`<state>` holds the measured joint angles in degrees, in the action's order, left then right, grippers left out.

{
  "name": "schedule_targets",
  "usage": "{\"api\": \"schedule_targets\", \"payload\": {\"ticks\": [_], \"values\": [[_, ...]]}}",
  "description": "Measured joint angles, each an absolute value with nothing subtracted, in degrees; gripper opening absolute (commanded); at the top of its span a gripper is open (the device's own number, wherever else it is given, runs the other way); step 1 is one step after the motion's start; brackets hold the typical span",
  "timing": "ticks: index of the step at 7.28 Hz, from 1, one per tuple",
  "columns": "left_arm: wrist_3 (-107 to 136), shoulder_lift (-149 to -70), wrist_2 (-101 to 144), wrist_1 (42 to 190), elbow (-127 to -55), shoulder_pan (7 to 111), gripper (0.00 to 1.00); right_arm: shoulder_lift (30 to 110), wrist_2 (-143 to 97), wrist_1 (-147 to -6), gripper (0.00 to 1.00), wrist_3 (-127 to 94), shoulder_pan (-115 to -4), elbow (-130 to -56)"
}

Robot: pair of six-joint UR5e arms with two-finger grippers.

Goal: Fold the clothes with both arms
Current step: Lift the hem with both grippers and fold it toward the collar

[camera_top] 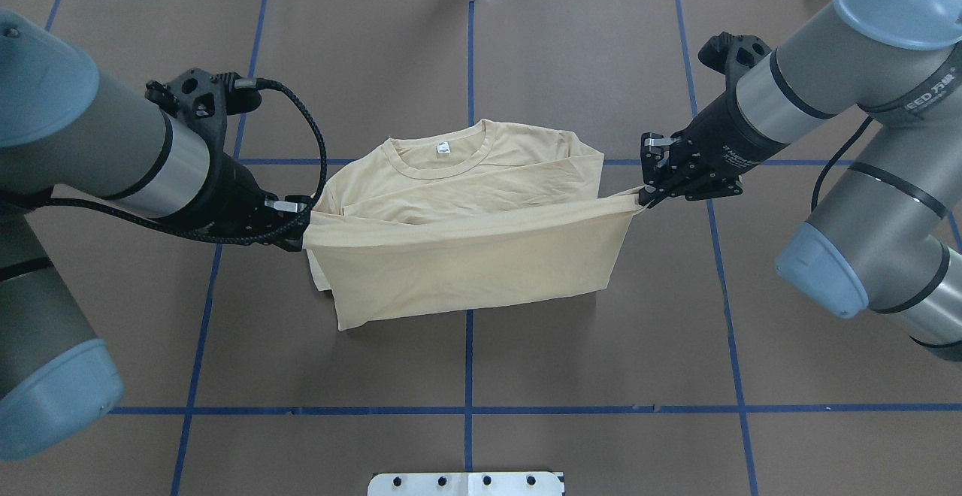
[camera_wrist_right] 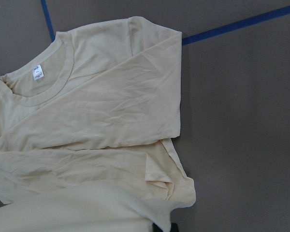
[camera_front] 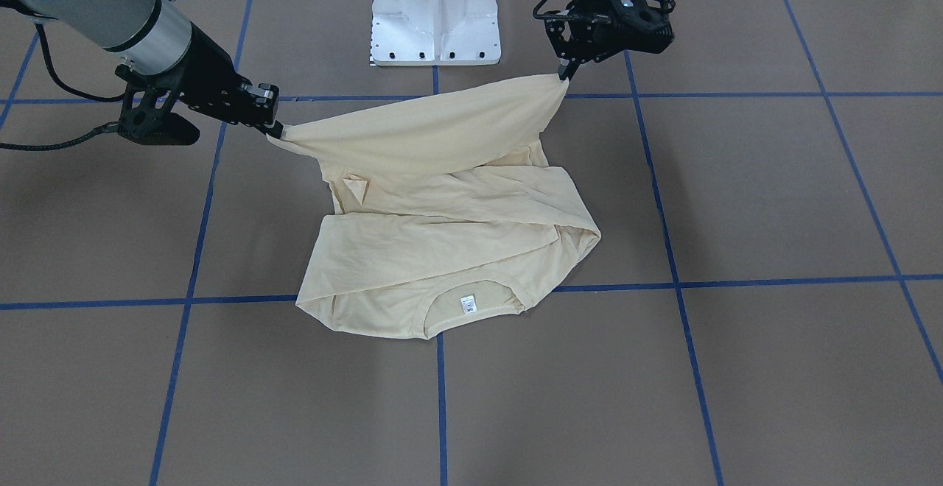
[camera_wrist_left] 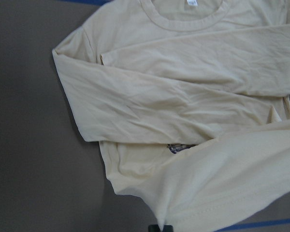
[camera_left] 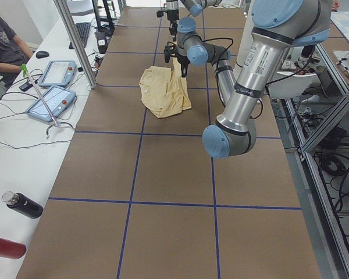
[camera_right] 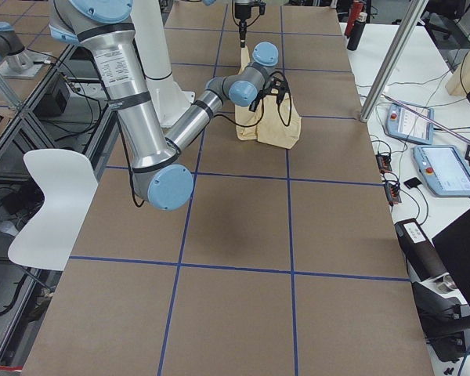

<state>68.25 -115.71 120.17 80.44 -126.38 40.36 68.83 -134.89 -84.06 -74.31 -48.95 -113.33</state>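
Near the middle of the brown desk [camera_top: 601, 346], seen from overhead: a pale cream long-sleeved T-shirt [camera_top: 466, 263], neckline toward 12 o'clock, small white neck label [camera_top: 443, 149] showing inside the collar. Both sleeves laid across the body. Collar end resting flat on the desk. Hem edge, on the 6 o'clock side, raised off the desk and stretched between the two tools, the fabric below it hanging as a smooth sheet down to the surface.

At 9 o'clock of the shirt: left tool [camera_top: 301, 227], jaws pinched together on one hem corner. At 3 o'clock: right tool [camera_top: 645, 194], clamped in the same way on the other hem corner.

Reaching in low from the 9 o'clock edge, the left arm [camera_top: 113, 158], with a black cable [camera_top: 316, 143] looping over its wrist. Coming in from the 3 o'clock edge, the right arm [camera_top: 827, 83].

Through the left wrist camera: a sliver of dark print [camera_wrist_left: 176, 147] peeking out between a folded sleeve and the lifted hem.

Across the desk, blue tape lines [camera_top: 469, 376] in a grid, one running from 12 to 6 under the shirt's middle. At 6 o'clock of the shirt and well apart from it, a white pedestal base [camera_front: 435, 15].
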Motion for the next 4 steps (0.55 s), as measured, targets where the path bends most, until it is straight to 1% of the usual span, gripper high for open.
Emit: {"api": "schedule_targets", "payload": {"ticks": [2, 4], "values": [[67.9, -116.4, 120.7, 80.5, -125.7, 42.7, 0.0, 68.0, -134.2, -83.9, 0.0, -72.5, -49.5, -111.7], [68.2, -117.7, 120.7, 81.9, -122.2, 43.0, 0.0, 65.4, -132.8, -83.8, 0.0, -71.3, -49.7, -109.0]]}}
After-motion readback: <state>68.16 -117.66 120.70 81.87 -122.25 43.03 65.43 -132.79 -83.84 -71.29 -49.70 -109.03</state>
